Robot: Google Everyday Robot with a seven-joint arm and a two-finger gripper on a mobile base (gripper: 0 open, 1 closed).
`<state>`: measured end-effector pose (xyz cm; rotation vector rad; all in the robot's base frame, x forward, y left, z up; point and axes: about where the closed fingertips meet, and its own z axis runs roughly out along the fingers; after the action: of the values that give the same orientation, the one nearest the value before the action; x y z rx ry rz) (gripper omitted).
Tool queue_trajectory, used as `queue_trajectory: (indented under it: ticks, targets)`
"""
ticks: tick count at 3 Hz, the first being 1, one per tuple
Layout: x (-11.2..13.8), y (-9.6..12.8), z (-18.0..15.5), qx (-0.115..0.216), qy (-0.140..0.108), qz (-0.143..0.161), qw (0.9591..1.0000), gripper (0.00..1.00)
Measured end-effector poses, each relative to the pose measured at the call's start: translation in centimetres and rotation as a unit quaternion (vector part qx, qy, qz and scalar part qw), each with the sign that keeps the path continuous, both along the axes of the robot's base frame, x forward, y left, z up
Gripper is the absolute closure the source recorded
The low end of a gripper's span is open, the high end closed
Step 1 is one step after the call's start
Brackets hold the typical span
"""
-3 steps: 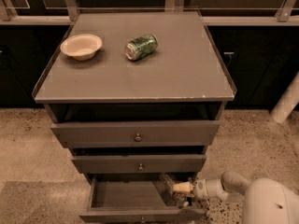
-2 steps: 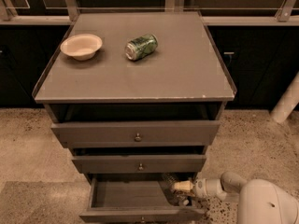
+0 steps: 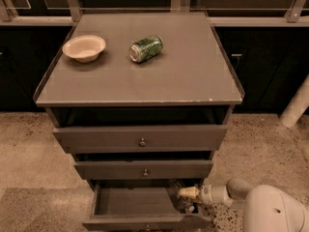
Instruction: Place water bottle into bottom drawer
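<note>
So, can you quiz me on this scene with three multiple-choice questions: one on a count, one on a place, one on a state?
1. How many drawers has the gray-brown, square-topped cabinet?
A two; B five; C three.

2. Where is the robot's cream-coloured two-finger gripper?
A at the right end of the pulled-out bottom drawer; B above the cabinet top; C on the floor left of the cabinet.

3. How does the green cylindrical metal soda can sit?
A upright; B on its side; C upside down inside a drawer.

Answers:
1 C: three drawer fronts are stacked below the top.
2 A: the gripper reaches in from the right, over that drawer's right end.
3 B: its round end faces sideways as it lies on the cabinet top.
</note>
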<state>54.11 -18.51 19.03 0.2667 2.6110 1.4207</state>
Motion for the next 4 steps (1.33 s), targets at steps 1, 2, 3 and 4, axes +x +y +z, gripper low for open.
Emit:
queue_trajectory:
  ticks: [1,2,3,4]
  targets:
    - [0.00,0.00,0.00,0.000,0.000,0.000,1.0000,0.57]
    - [0.00,0.01,0.00,0.000,0.000,0.000,1.0000,0.34]
    - [0.00,0.01,0.00,0.000,0.000,0.000,1.0000,0.11]
    - [0.00,0.01,0.00,0.000,0.000,0.000,1.0000,0.00]
